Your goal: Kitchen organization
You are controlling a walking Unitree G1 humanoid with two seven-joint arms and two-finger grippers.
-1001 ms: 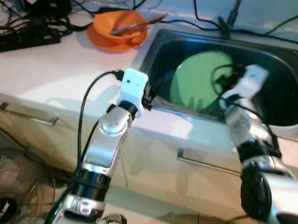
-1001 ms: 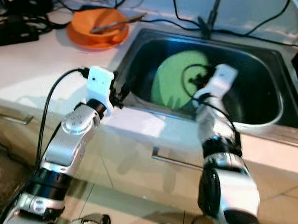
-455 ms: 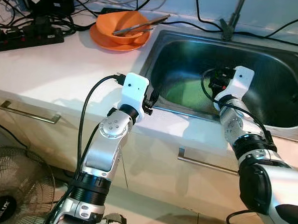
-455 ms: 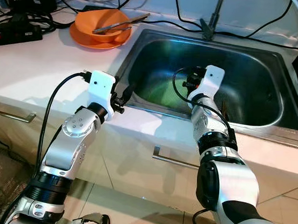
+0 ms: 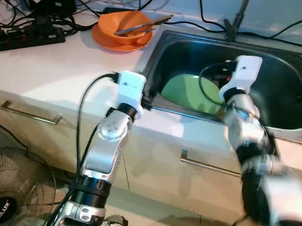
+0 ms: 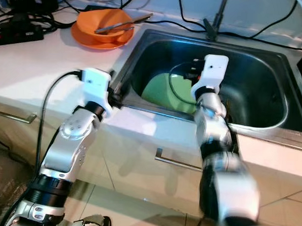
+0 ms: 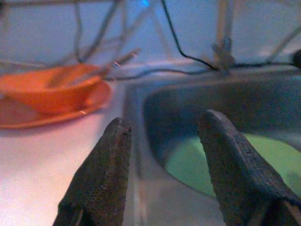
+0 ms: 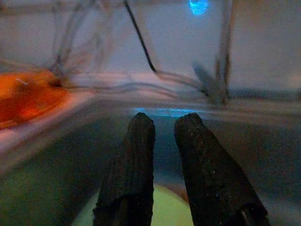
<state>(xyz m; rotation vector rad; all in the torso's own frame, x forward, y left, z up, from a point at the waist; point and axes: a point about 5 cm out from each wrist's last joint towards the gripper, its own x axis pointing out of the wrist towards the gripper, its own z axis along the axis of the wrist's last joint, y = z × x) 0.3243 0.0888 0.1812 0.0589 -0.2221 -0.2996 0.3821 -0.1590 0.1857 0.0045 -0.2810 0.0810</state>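
Right gripper hovering above sink, fingers nearly together, narrow gap, nothing clamped; green plate directly below tips. Left gripper moving over sink's near-left rim, fingers apart, empty. Plate lying in sink's left half, seemingly tilted up against near wall. Orange bowl with utensils on orange saucer at countertop's back edge, left of sink; power strip and cables at far-left back corner. Plate likely rigid, light, probably plastic, maybe wet and slick. Best hold: pinch raised rim edge-on, firm squeeze, lift slowly clear of sink wall.
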